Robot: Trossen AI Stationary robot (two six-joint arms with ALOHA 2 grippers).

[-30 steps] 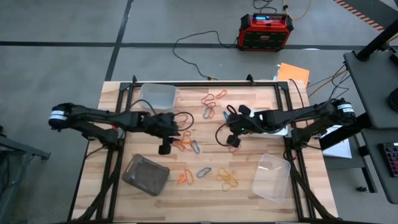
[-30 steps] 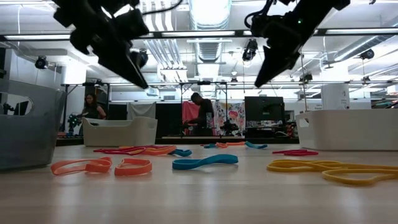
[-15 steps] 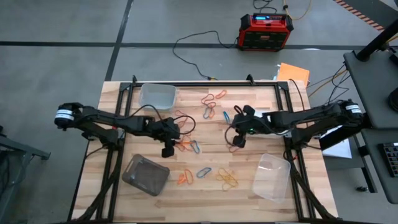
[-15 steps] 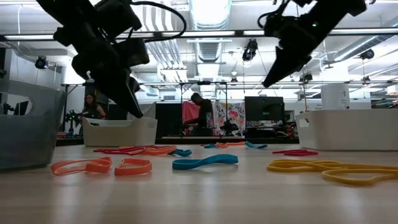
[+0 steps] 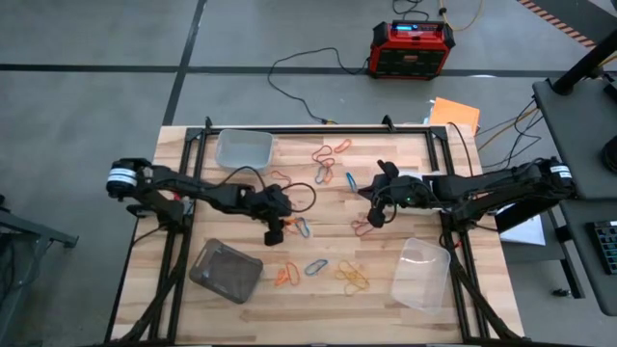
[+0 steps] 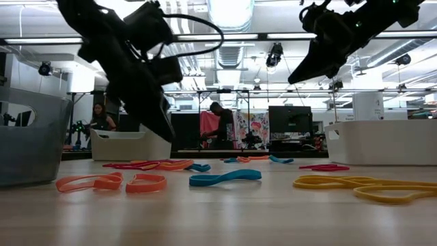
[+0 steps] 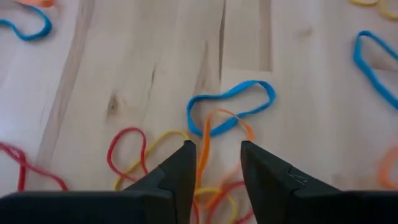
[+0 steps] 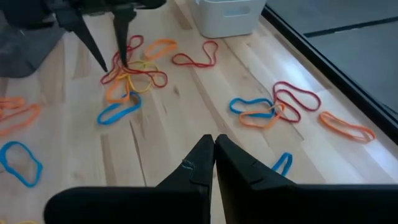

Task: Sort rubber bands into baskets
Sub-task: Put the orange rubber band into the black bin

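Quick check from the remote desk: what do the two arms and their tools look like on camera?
Both arms are dark, slim and jointed, each with a white band near its base. Black cables loop along them. The left tool and right tool each end in two tapered black fingers.

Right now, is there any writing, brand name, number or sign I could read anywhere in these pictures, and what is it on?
None can be read.
Red-and-black box on the floor: its small lit display is too small to read.
Screens and posters in the room behind the table, low view: too blurred to read.
Baskets, rubber bands, both arms: no lettering shows.
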